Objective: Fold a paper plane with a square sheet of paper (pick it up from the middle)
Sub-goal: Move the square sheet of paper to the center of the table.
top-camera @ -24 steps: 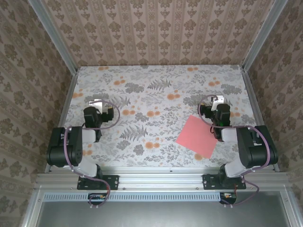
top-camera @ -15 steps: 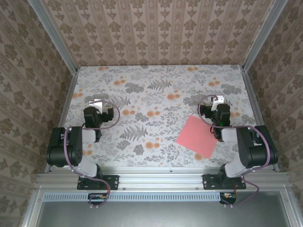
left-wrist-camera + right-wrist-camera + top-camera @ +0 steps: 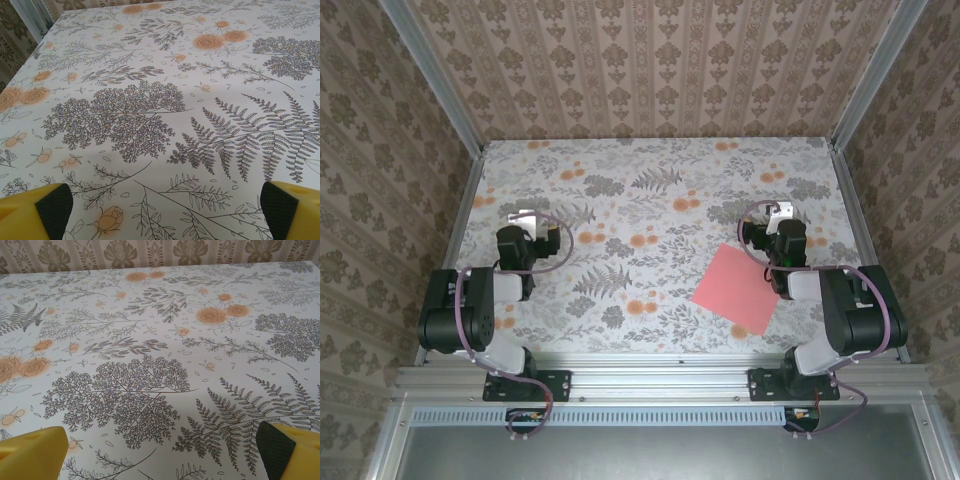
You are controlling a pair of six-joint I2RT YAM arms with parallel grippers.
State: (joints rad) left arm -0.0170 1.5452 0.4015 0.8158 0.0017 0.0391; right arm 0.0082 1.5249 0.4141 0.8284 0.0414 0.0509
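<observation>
The sheet [image 3: 735, 288] lies flat on the table [image 3: 650, 170], near-right, against the right arm; probably light, limp, slippery, easily creased; best pinched gently mid-sheet; right gripper [image 3: 165, 447] and left gripper [image 3: 165, 210] both gape wide, empty.

I look down on the counter [image 3: 660, 200], printed with grey leaves and orange flowers. The square sheet of paper [image 3: 735, 289] lies flat on it, pink and turned like a diamond, on the right side near the front edge. My right arm [image 3: 850, 310] is folded up just beside it and covers one corner. The right hand [image 3: 778, 216] sits just past the paper. My left arm [image 3: 460, 310] is folded too, and the left hand [image 3: 524, 220] is well apart from the paper.
</observation>
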